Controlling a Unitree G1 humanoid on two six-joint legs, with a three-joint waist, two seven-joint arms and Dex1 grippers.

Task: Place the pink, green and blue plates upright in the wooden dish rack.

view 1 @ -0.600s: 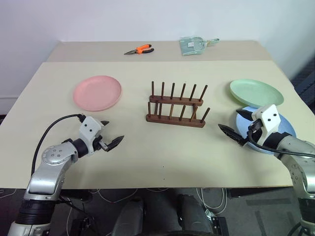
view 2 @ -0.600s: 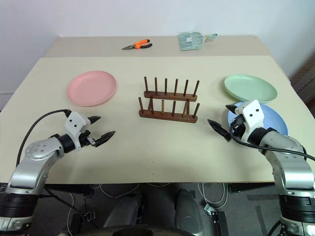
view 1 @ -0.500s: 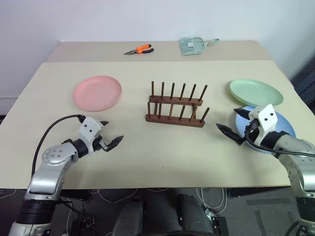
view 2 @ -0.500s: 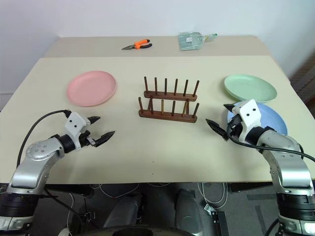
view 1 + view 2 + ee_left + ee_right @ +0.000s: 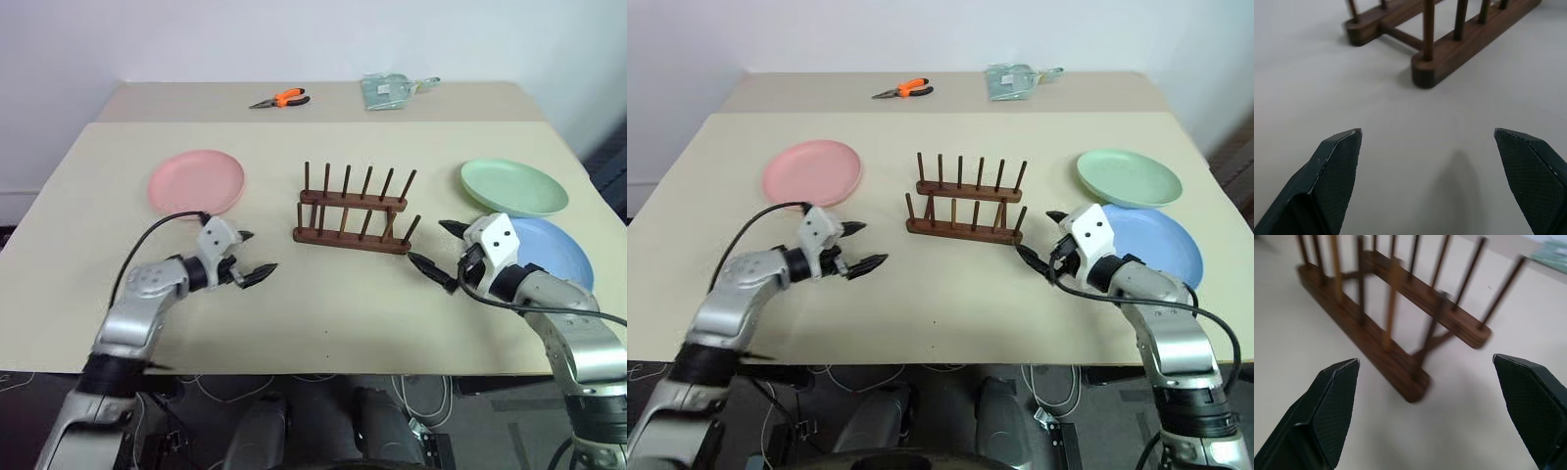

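Left gripper [image 5: 254, 257]: released, empty, at rack's [image 5: 355, 212] 8 o'clock
Right gripper [image 5: 438, 249]: released, empty, at rack's 4 o'clock
Plates: pink [image 5: 196, 182], green [image 5: 513, 186], blue [image 5: 554, 251], all flat on table [image 5: 323, 313]

A rectangular table [image 5: 294, 313] with a matte beige top occupies the foreground. A second table [image 5: 196, 101] of a darker, greyer beige stands directly behind it, edge to edge, with a straight seam running across between the two tops. The rear table meets a plain white wall [image 5: 294, 39]. The wall surface is bare and evenly lit; lighting is diffuse, and shadows on the tabletops are soft. Below the front edge of the near table, the floor [image 5: 470, 421] is dark grey. Loose cables [image 5: 416, 392] in white and black lie on the floor under the table. A dark area [image 5: 612, 162] borders the right side of the tables.
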